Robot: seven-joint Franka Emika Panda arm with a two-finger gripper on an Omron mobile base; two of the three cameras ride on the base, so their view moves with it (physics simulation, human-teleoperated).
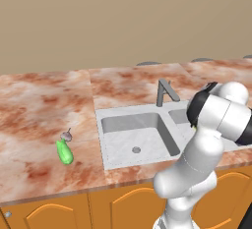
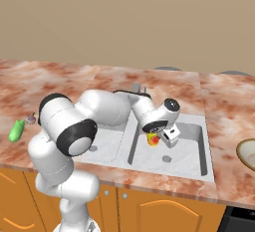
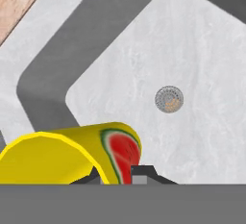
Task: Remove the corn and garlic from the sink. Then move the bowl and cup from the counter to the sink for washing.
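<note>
My claw [image 2: 160, 139] is clamped on the cup [image 2: 152, 140] and hangs over the right-hand basin of the sink [image 2: 199, 169]. In the hand view the cup [image 3: 72, 155] lies at 7 o'clock, its yellow wall and open rim toward the camera, the red and green mark beside 1 dark fingertip [image 3: 139, 172]. The drain [image 3: 168, 99] sits at about 1 o'clock from the cup, with bare basin floor around it.

Handling, as I judge it:
1. The cup looks small, rigid and light; a firm pinch on its wall near the rim should suffice.
2. Its wall looks smooth, so it may rotate or slip in the grip if swung fast.
3. Lower it close to the basin floor before release, since it may roll on its side.

The corn [image 1: 64, 152] and the garlic [image 1: 67, 135] lie on the bench [image 1: 39, 110], at 9 o'clock from the sink in the left base view, touching or nearly so. The bowl [image 2: 247, 152] rests on the bench at 3 o'clock from the sink, partly cut off by the edge of the right base view. Its wide rim is the likely hold.
</note>
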